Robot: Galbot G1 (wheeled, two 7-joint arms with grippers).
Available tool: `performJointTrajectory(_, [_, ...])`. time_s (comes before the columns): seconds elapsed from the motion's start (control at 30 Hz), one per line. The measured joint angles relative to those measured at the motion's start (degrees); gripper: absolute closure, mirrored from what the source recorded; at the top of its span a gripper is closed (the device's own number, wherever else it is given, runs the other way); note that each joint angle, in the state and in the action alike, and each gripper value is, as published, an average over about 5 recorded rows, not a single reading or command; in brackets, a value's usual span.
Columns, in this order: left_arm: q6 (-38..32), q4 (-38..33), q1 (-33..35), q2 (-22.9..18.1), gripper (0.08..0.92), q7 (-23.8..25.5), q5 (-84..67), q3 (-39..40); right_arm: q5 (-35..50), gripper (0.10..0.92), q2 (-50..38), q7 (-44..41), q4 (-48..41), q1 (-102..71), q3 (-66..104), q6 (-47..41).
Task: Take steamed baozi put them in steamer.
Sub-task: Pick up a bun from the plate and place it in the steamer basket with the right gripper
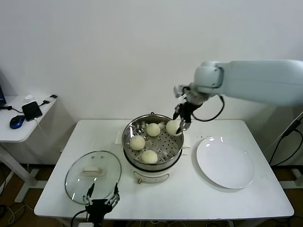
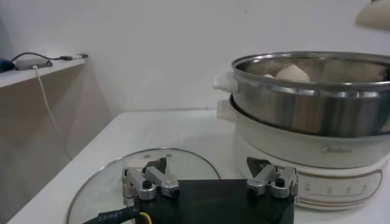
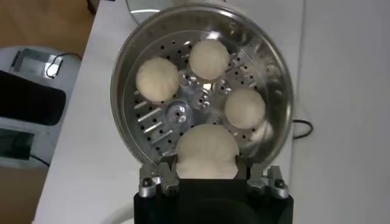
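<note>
The steamer [image 1: 128, 135] stands mid-table, a steel pot on a white base. Three cream-white baozi lie on its perforated tray [image 3: 177, 112]: one at the back [image 1: 153, 129], one at the left [image 1: 138, 142], one at the front [image 1: 149, 156]. My right gripper [image 1: 181, 123] is shut on a fourth baozi [image 1: 173, 127] and holds it just over the pot's back right rim. In the right wrist view this baozi [image 3: 206, 152] sits pinched between the fingers, above the tray. My left gripper [image 1: 101, 202] is open and empty at the table's front edge, by the lid.
A flat glass lid [image 1: 93, 176] with a white handle lies front left. A large white plate [image 1: 225, 162] lies right of the steamer. A side table [image 1: 23, 124] with a phone and a mouse stands far left.
</note>
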Motion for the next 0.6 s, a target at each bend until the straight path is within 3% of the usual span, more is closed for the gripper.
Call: performJointTrajectory(0.6, [-0.1, -0.3, 0.7, 0.0, 0.177, 0.0, -0.1, -0.1, -2.2, 0.356, 3.8, 5.8, -4.7, -12.6, 2.3, -4.2])
